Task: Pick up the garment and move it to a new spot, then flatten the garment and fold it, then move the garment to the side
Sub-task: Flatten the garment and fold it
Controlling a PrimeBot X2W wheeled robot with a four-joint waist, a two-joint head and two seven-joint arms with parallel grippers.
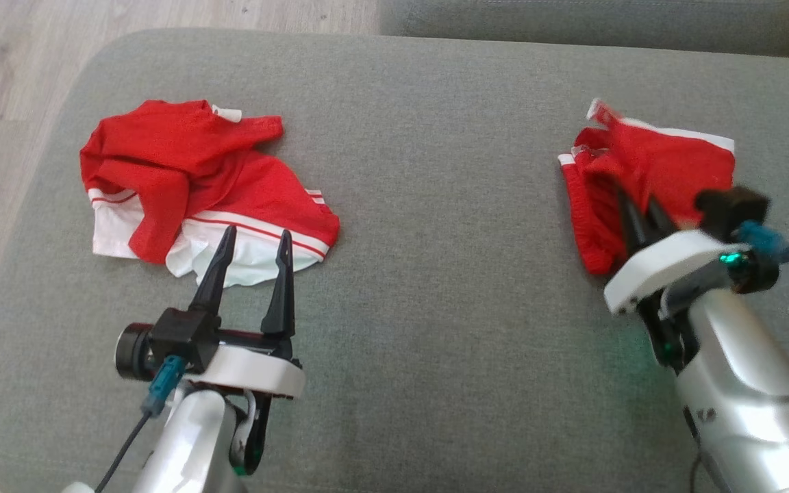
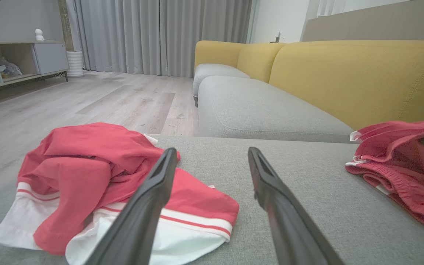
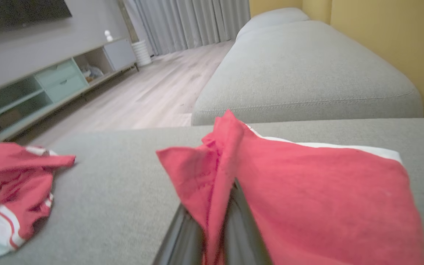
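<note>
A red garment with white trim (image 1: 655, 171) lies bunched at the right of the grey cushion (image 1: 449, 171). My right gripper (image 1: 635, 193) is shut on its near edge, with the two fingers close together in the fabric. In the right wrist view this garment (image 3: 307, 191) drapes over the fingers (image 3: 177, 235) and hides their tips. A second red and white garment (image 1: 189, 178) lies crumpled at the left. My left gripper (image 1: 258, 234) stands open at that garment's near white hem. In the left wrist view the open left gripper (image 2: 212, 151) holds nothing, and this garment (image 2: 98, 173) lies to its left.
The cushion's left edge drops to a wooden floor (image 1: 4, 82). Another grey seat (image 2: 256, 110) and a yellow sofa back (image 2: 363, 77) lie beyond the far edge. A low cabinet (image 3: 50, 84) stands across the room. Bare cushion lies between the two garments.
</note>
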